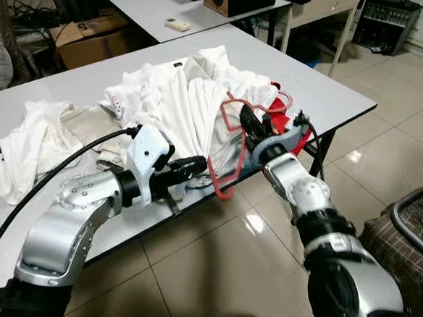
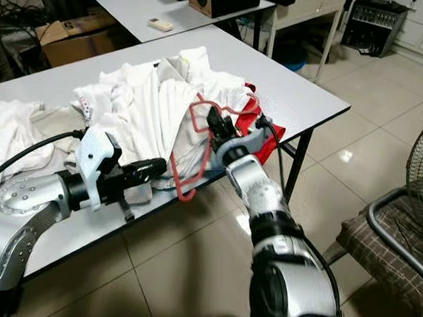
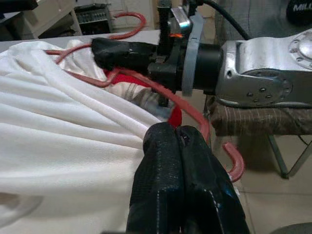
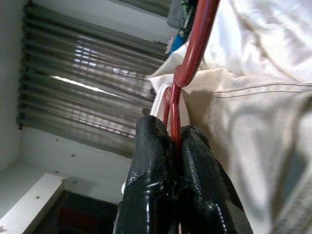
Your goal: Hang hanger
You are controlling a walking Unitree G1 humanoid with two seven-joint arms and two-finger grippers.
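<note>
Both grippers work at the table (image 1: 323, 92) edge: my right gripper (image 1: 246, 120) pinches the red hanger (image 1: 229, 153) lying in the white clothes (image 1: 185, 95); my left gripper (image 1: 197, 164), fingers pressed together, touches the fabric beside it

Grey table (image 1: 316, 93) — heaped white clothes (image 1: 178, 103), red hanger (image 1: 228, 139).
</note>
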